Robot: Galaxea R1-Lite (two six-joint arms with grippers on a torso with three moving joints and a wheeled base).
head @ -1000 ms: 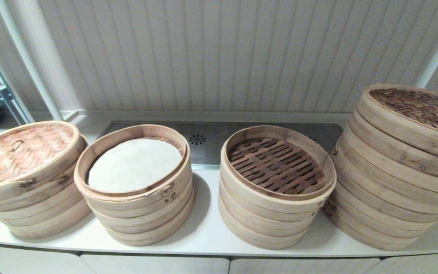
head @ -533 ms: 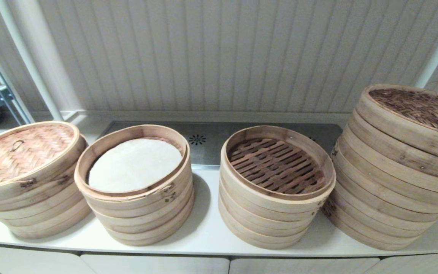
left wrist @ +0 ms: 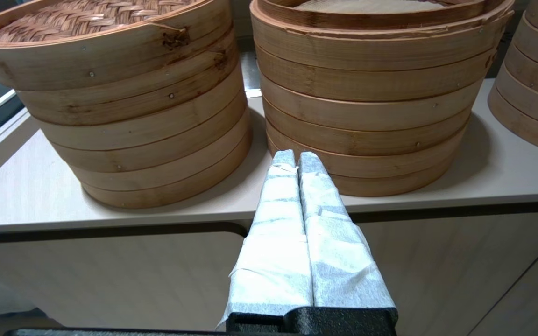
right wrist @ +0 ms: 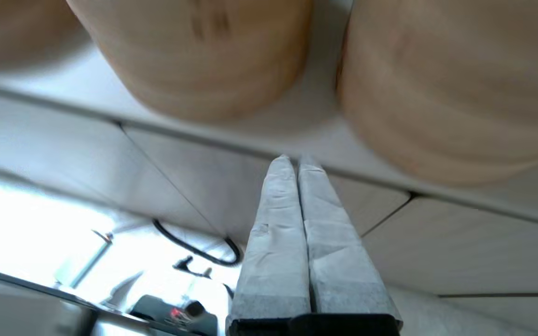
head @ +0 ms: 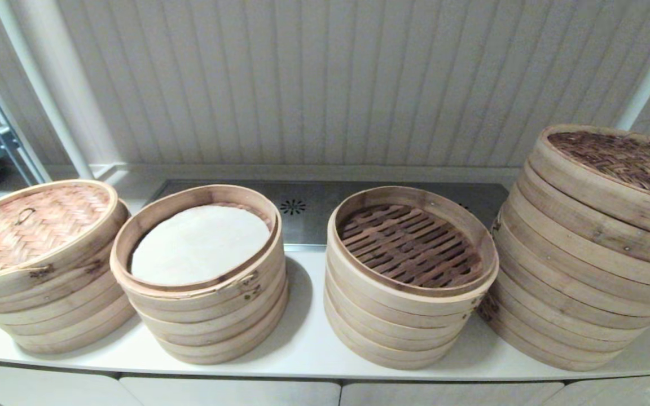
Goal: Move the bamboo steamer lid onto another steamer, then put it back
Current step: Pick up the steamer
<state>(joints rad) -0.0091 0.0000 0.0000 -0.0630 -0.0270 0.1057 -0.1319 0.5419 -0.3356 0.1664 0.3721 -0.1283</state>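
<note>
Woven lid [head: 29,225] sat on the leftmost steamer stack [head: 48,299]. Left gripper [left wrist: 297,161] and right gripper [right wrist: 294,161] hung below the desk [head: 308,344] edge, fingers pressed together, empty.

My left end effector [left wrist: 297,161] sits low with its two wrapped fingers [left wrist: 278,219] pressed together, holding nothing. My right end effector [right wrist: 295,163] is likewise closed and empty, angled downward, its tip just entering the head view's lower right corner.
</note>
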